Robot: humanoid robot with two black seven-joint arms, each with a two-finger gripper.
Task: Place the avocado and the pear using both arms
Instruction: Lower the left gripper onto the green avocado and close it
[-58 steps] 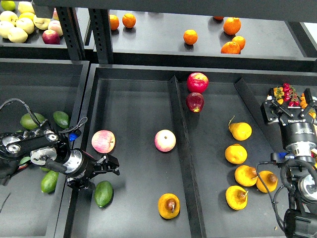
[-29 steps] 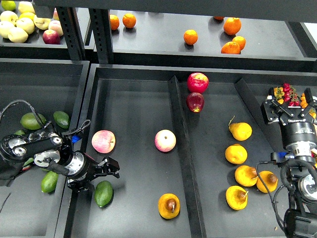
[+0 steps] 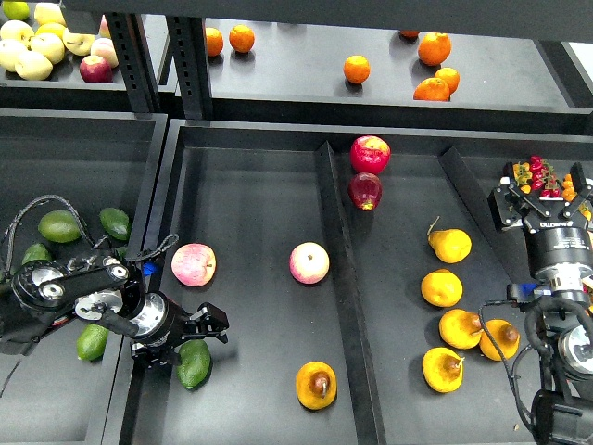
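The green avocado (image 3: 194, 363) lies at the front left of the middle bin. My left gripper (image 3: 212, 324) sits just above it, jaws open and empty, close to the avocado's top. The orange-yellow pear with the dark brown blotch (image 3: 316, 384) lies at the front of the same bin, right of the avocado. My right gripper (image 3: 543, 193) is far off at the right edge, pointing away, jaws wide open and empty.
Two pink-and-yellow apples (image 3: 193, 265) (image 3: 309, 262) lie in the middle bin. A raised divider (image 3: 341, 278) separates it from the right bin, which holds red apples (image 3: 370, 154) and several yellow pears (image 3: 441, 287). More avocados (image 3: 59, 226) lie in the left bin. Oranges (image 3: 356, 69) sit on the shelf.
My left arm has moved down toward the front of the bin, bringing its gripper close over the avocado. The right arm and the fruit have not moved.
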